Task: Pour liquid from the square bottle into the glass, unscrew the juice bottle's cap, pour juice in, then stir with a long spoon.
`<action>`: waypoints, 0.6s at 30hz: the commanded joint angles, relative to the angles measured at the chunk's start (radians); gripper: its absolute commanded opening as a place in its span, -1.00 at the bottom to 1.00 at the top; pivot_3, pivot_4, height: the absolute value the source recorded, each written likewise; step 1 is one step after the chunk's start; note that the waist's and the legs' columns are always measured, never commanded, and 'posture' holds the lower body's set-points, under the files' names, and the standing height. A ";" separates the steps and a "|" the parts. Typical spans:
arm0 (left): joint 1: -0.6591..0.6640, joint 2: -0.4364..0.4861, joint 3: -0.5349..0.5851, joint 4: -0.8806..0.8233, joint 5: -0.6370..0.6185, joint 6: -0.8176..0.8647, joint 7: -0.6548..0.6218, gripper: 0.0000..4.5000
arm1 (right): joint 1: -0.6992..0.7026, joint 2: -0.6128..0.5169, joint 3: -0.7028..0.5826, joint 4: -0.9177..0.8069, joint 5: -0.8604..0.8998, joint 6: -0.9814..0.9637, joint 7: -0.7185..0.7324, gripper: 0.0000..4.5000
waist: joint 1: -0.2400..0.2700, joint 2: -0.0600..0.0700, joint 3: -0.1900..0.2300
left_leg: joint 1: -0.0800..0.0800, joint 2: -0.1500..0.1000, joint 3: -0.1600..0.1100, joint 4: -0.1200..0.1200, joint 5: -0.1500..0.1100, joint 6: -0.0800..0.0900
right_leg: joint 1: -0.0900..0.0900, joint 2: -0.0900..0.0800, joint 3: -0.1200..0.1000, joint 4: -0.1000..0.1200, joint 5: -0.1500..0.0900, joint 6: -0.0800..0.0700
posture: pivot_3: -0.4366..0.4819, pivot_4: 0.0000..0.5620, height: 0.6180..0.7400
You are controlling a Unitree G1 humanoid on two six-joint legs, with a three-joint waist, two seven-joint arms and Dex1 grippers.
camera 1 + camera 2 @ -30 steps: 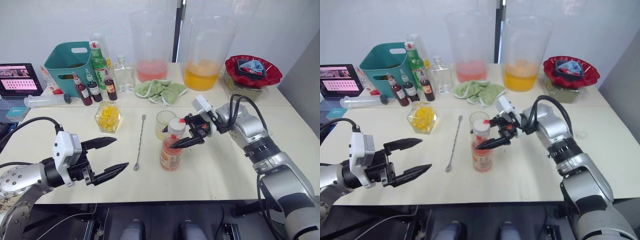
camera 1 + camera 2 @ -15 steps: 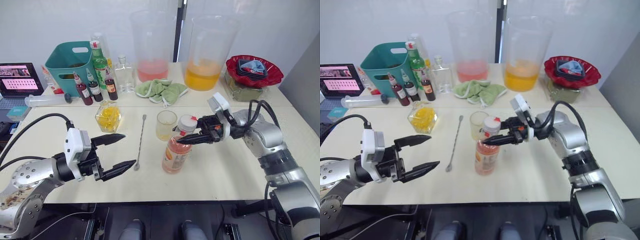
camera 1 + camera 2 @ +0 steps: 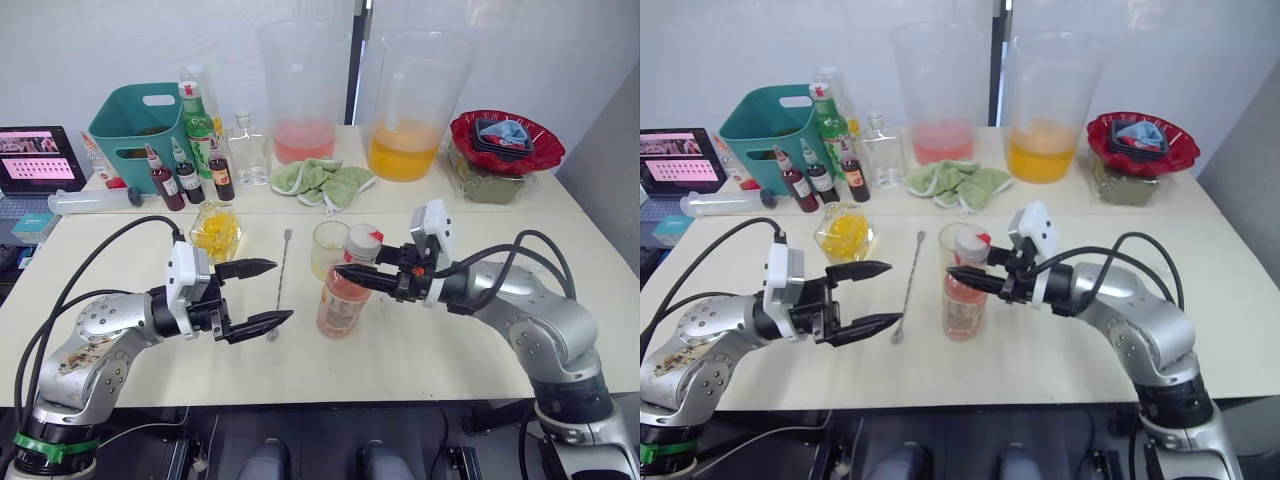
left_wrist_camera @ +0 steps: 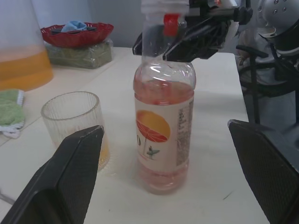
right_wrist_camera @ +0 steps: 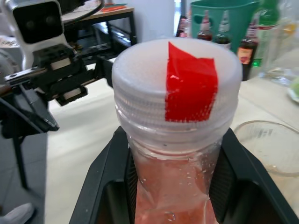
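White cap (image 5: 175,93) (red mark), pink-orange juice (image 4: 163,100).

two clear pitchers (image 3: 304,95), three small dark-red bottles (image 3: 190,180), one glass (image 3: 329,249), one juice bottle (image 3: 342,290)

Juice bottle (image 5: 174,154) cut off below the shoulder by the right wrist frame edge, label and base out of frame; right gripper (image 3: 352,276) fingers visible on both sides of the neck, gripping it. Glass (image 3: 331,249) partly hidden behind the bottle and cap (image 3: 363,240); fill level only faintly visible. Long spoon (image 3: 279,283) shaft partly hidden behind a left gripper (image 3: 268,293) fingertip.
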 commanded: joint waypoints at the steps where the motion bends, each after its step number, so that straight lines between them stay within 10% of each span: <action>1: -0.018 -0.006 -0.001 -0.002 0.006 -0.030 -0.016 1.00 | 0.007 0.029 -0.030 -0.082 0.007 0.006 -0.077 -0.39 | -0.001 0.000 0.000 | 0.000 0.000 0.000 0.000 0.000 0.000 | 0.000 0.000 0.000 0.000 0.000 0.000 | -0.05 -0.47 1.00; 7: -0.021 -0.013 -0.002 0.002 0.022 -0.051 -0.012 1.00 | 0.028 0.045 -0.016 -0.092 0.025 0.035 -0.096 -0.39 | -0.001 0.000 0.000 | 0.000 0.000 0.000 0.000 0.000 0.000 | 0.000 0.000 0.000 0.000 0.000 0.000 | -0.05 -0.47 1.00; 15: 0.015 0.001 0.033 -0.033 0.025 -0.049 0.009 1.00 | -0.038 -0.009 -0.033 -0.004 0.048 0.010 0.059 0.95 | -0.002 0.000 0.000 | 0.000 0.000 0.000 0.000 0.000 0.000 | 0.001 0.000 0.000 0.000 0.000 0.000 | -0.05 -0.47 1.00; 18: 0.033 0.009 0.049 -0.052 0.023 -0.047 0.021 1.00 | -0.055 -0.056 -0.034 0.050 0.039 -0.036 0.182 0.98 | 0.001 0.000 0.000 | 0.000 0.000 0.001 0.000 0.000 0.000 | 0.001 0.000 -0.001 -0.001 0.000 0.000 | -0.05 -0.47 1.00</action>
